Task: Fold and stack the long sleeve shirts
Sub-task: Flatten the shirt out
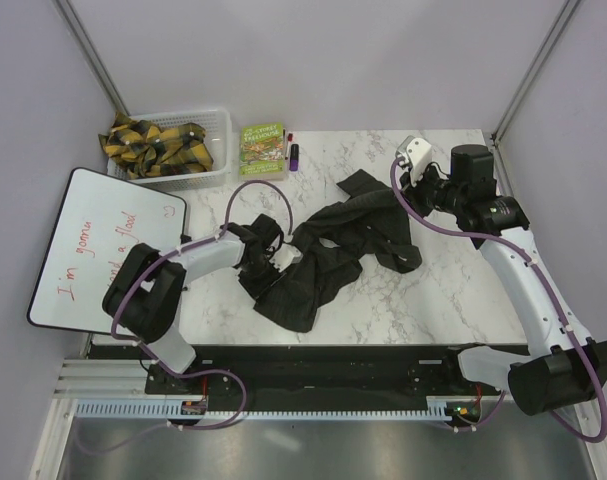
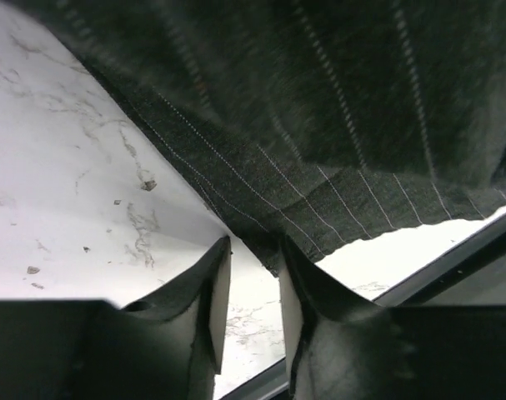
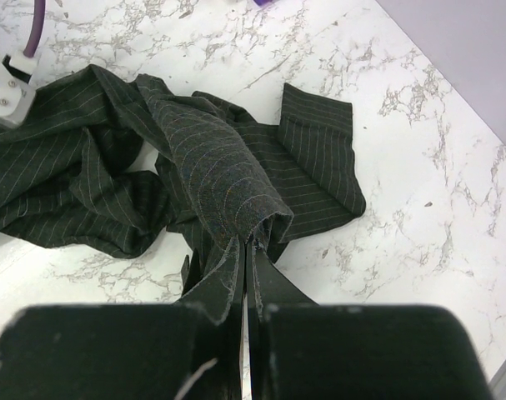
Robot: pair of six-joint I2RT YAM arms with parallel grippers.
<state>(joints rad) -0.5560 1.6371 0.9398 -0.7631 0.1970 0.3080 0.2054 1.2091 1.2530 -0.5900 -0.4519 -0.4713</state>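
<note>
One long sleeve shirt [image 1: 333, 250], black-charcoal with fine pale stripes, lies crumpled across the middle of the marble table. My left gripper [image 1: 258, 258] is low at its left edge. In the left wrist view the gripper [image 2: 254, 250] is open, with a corner of the shirt between the fingertips. The shirt's hem [image 2: 336, 208] touches the right fingertip. My right gripper [image 1: 408, 190] is at the shirt's upper right. In the right wrist view it [image 3: 251, 243] is shut on a raised fold of the shirt [image 3: 219, 175]. A flat cuff end [image 3: 315, 158] lies beyond it.
A white basket [image 1: 215, 160] holding yellow-and-black cloth stands at the back left. A green book [image 1: 262, 150] and markers [image 1: 292, 152] lie beside it. A whiteboard [image 1: 103, 245] overhangs the table's left edge. A black rail [image 1: 383, 360] runs along the near edge.
</note>
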